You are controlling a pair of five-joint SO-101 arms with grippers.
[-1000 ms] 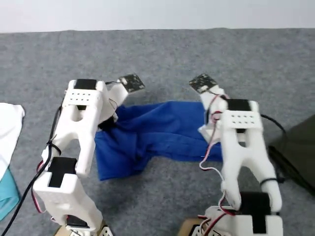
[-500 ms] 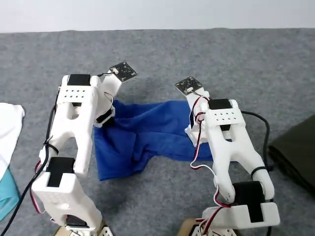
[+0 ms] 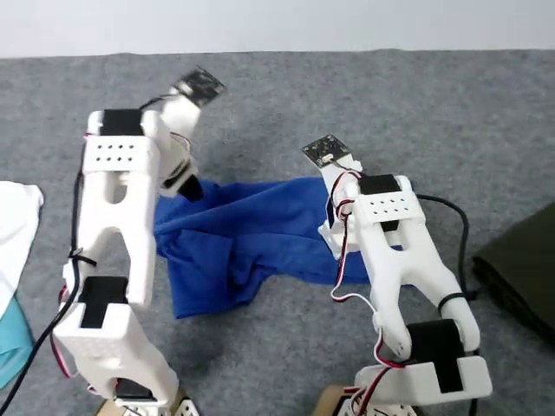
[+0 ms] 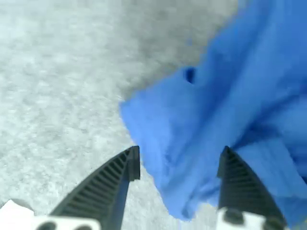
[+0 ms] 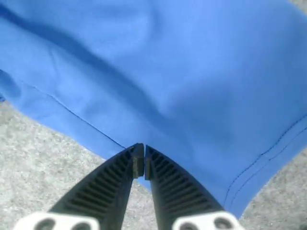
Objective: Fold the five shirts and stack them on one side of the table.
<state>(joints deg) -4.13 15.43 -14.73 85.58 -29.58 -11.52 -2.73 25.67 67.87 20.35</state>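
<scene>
– Grey, carpet-like covering runs over the whole bench (image 3: 286, 95), with a pale wall (image 3: 277, 22) behind it. Where does the blue shirt (image 3: 251, 234) lie?

– In the middle, rumpled, between the two arms. Its far left corner reaches up to the left arm's (image 3: 113, 217) wrist, and its right end goes under the right arm (image 3: 399, 251).

– And the left hand (image 4: 177, 177)?

– Its fingers (image 4: 122, 175) stand wide apart. In its own wrist view a corner of the blue cloth sits between them, with bare grey surface beside it.

– The right hand (image 5: 141, 163)?

– Fingers together, tips meeting right over the shirt's stitched hem, but it is holding nothing.

– What else is on the bench?

– A white shirt (image 3: 17, 225) at the left edge, with a teal cloth (image 3: 13, 342) just below it toward the near corner. A dark shirt (image 3: 520, 269) lies at the right edge, well apart from the blue one.
</scene>
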